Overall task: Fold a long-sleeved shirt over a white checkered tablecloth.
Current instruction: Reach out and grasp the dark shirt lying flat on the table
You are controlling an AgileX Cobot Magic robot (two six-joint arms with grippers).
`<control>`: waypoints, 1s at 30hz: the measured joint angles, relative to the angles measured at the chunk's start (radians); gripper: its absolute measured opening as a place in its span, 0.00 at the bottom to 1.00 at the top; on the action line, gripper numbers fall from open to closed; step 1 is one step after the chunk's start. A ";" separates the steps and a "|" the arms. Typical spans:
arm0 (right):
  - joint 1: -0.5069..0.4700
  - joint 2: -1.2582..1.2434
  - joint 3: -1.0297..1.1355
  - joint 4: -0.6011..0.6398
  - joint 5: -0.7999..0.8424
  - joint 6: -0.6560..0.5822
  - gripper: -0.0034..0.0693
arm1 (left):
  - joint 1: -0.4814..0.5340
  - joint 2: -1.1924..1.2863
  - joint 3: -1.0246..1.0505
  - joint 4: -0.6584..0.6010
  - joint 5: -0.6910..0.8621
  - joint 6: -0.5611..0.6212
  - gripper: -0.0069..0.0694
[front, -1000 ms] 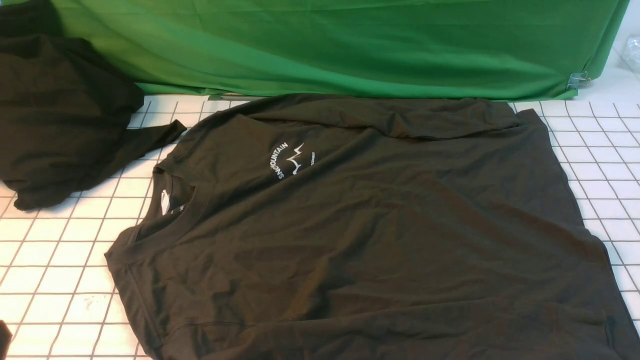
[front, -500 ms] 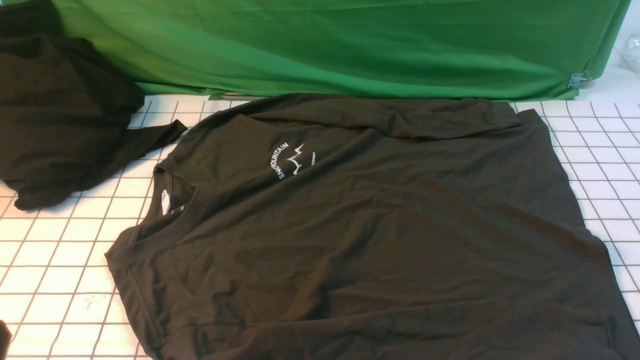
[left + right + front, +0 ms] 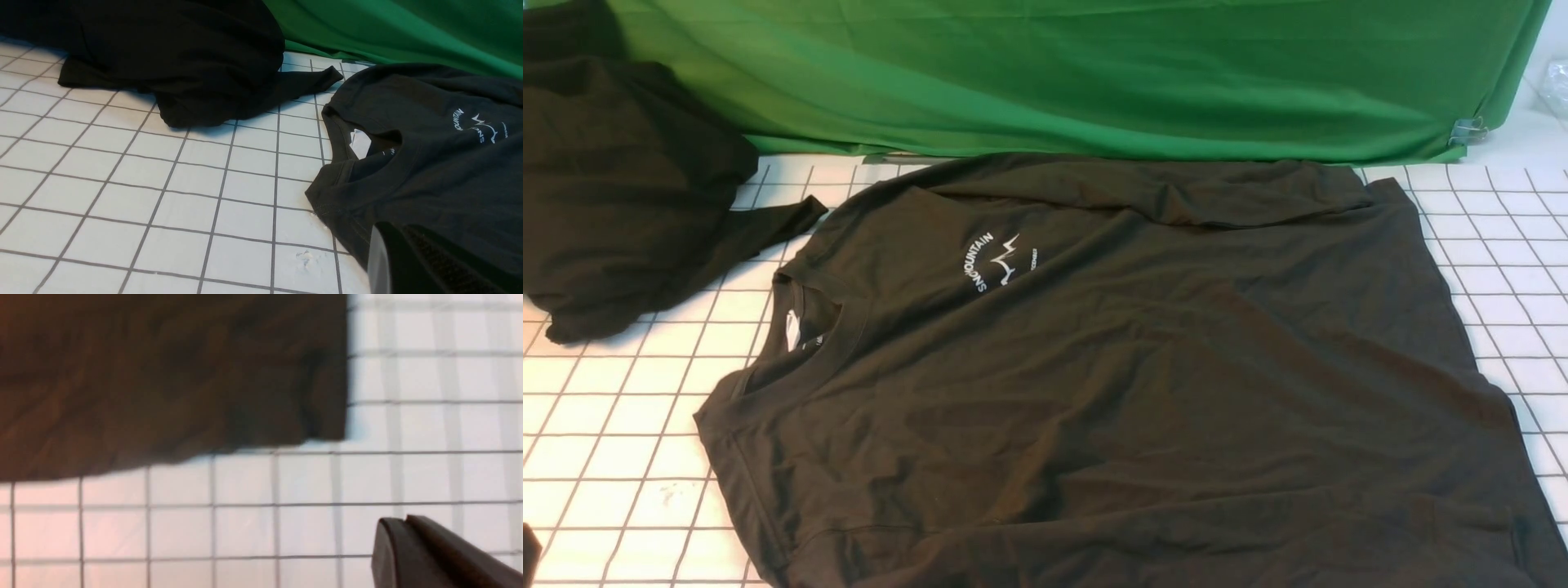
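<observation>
The long-sleeved shirt (image 3: 1111, 376) lies spread flat and face up on the white checkered tablecloth (image 3: 613, 425). Its ribbed collar (image 3: 809, 335) points left and its white logo (image 3: 1001, 261) is at the back. Only the tip of my left gripper shows in the front view. In the left wrist view my left gripper (image 3: 388, 230) is shut with nothing in it, above the tablecloth, left of the shirt's shoulder (image 3: 347, 212). In the right wrist view my right gripper (image 3: 404, 518) is shut and empty above bare tablecloth (image 3: 245, 522), a little off the shirt's corner (image 3: 318, 416).
Another black cloth heap (image 3: 621, 196) lies at the back left, one flap reaching toward the shirt. A plain green cloth (image 3: 1094, 73) hangs along the back, held by a metal clip (image 3: 1468, 131). A small scuff (image 3: 304, 257) marks the tablecloth near the left gripper.
</observation>
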 joint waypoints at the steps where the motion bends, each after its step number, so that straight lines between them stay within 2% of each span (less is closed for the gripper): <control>1: 0.000 0.067 0.000 0.009 -0.029 -0.010 0.07 | 0.000 0.000 0.000 0.000 0.000 0.000 0.12; 5: 0.000 0.212 0.000 0.013 -0.161 -0.017 0.16 | 0.000 0.000 0.000 0.000 0.000 0.000 0.12; 8: 0.000 0.283 -0.010 0.015 -0.238 -0.024 0.32 | 0.000 0.000 0.000 0.000 0.000 0.000 0.12; 12: 0.000 0.392 -0.030 0.015 -0.261 -0.059 0.52 | 0.000 0.000 0.000 0.000 0.000 0.000 0.12; 14: 0.000 0.450 -0.035 0.015 -0.290 -0.066 0.56 | 0.000 0.000 0.000 0.000 0.000 0.000 0.12; 21: 0.000 0.631 -0.077 0.015 -0.394 -0.082 0.58 | 0.000 0.000 0.000 0.000 0.000 0.001 0.12; 30: 0.000 0.755 -0.094 0.015 -0.423 -0.092 0.50 | 0.000 0.000 0.000 0.000 0.000 0.001 0.12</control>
